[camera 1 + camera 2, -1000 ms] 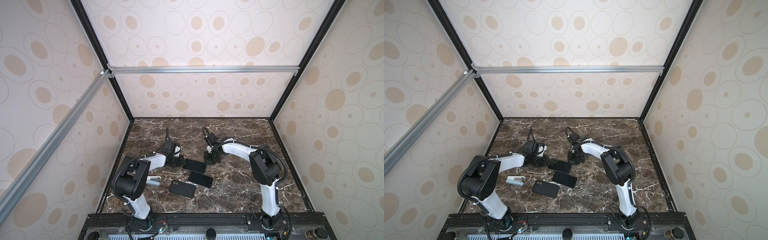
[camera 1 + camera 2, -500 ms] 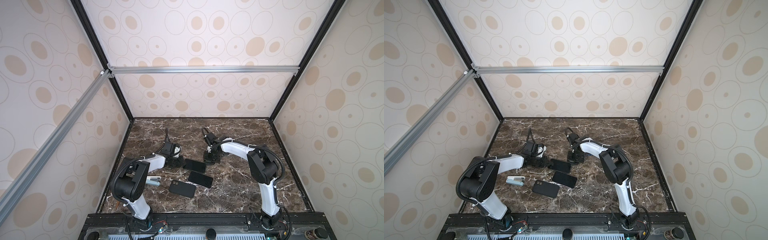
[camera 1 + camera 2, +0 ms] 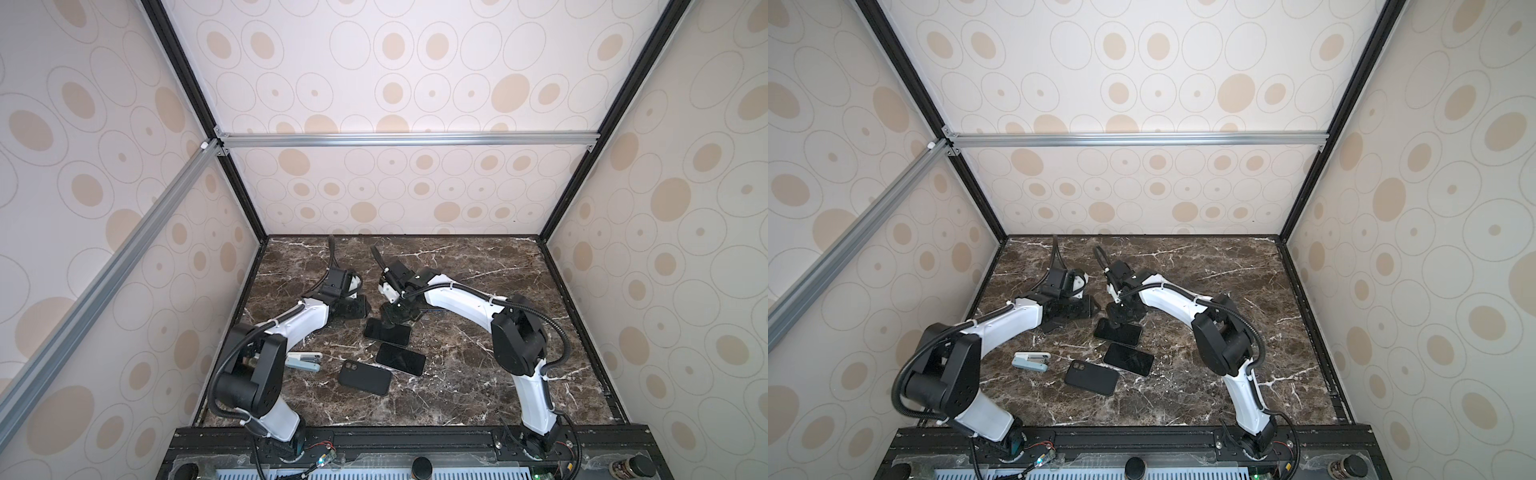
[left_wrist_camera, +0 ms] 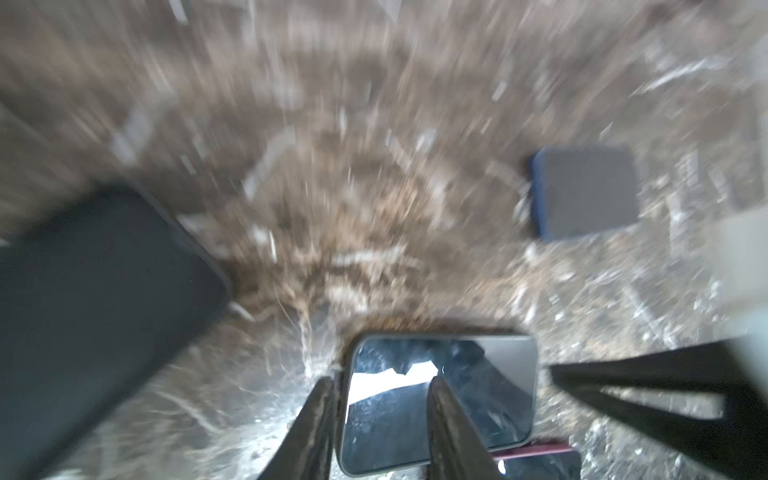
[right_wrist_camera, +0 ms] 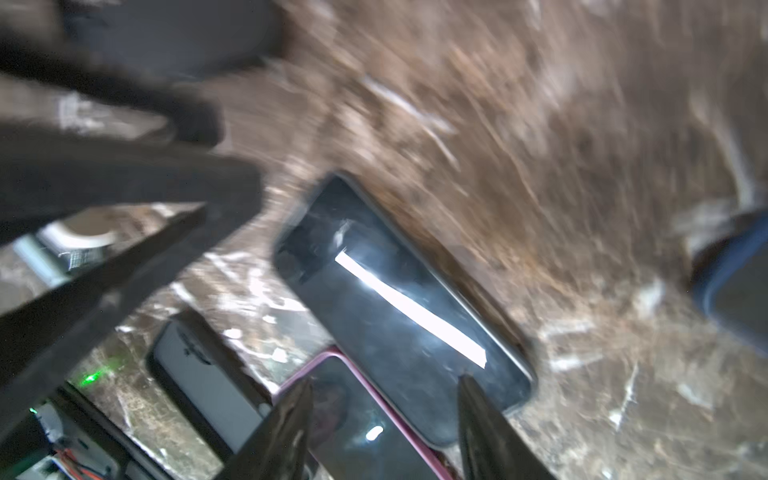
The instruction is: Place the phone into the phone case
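A dark-screened phone [image 3: 390,333] [image 3: 1121,333] lies flat on the marble, and both grippers meet at its far end. My left gripper [image 4: 382,386] [image 3: 361,307] is open: one finger is beside the phone's [image 4: 440,399] short edge, the other above its screen. My right gripper [image 5: 384,395] [image 3: 392,320] is open over that phone's [image 5: 399,303] corner and a pink-rimmed, dark glossy thing [image 5: 361,419] partly under it. A black phone case [image 3: 365,378] [image 3: 1092,378] with a camera cutout lies nearer the front. Neither gripper holds anything.
A second dark phone [image 3: 401,359] [image 3: 1128,360] lies between the first phone and the black case. A small white and light-blue stapler-like thing [image 3: 304,360] sits by the left arm. Patterned walls close in the marble floor [image 3: 478,374] on three sides. Both wrist views are blurred.
Both grippers were shut at opposite ends of the phone and now stand open. The right gripper has moved left over the phone and the left one a little back, and the phones and black case lie where they were.
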Robot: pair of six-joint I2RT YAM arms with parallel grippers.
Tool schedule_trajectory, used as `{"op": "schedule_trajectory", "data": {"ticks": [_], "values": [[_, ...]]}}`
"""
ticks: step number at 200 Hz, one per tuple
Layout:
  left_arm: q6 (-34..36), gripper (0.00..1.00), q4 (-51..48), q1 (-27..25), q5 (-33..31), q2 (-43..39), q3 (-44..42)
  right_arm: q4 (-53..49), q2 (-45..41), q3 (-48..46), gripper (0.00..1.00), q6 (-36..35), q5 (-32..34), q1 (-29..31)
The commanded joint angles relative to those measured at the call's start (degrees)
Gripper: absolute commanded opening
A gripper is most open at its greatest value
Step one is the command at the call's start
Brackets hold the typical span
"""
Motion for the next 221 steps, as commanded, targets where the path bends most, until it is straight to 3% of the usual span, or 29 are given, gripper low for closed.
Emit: {"op": "schedule_trajectory", "data": {"ticks": [1,58,84,162,221], "values": [[1.7,0.42,-0.2,0.6,-9.0,-7.6,0.0,-5.6,4.4,4.4,0.69,-15.0,4.7,1.9],[-0.1,0.57,-0.9,1.5,-20.9,-26.5,-14.2,-4.9,6.4,4.8,0.79,-29.9,4.8,2.3],[-1.3,0.58,-2.0,1.7,-23.2,-31.8,-18.1,-5.7,8.0,3.9,0.8,-32.8,4.0,2.3],[-0.3,0.58,-1.9,1.7,-23.5,-34.5,-19.9,-10.6,15.5,8.4,0.79,-31.8,8.0,2.1],[0.5,0.58,-1.7,1.9,-24.0,-33.9,-19.0,-7.5,14.8,9.4,0.74,-23.9,9.3,-1.3]]}}
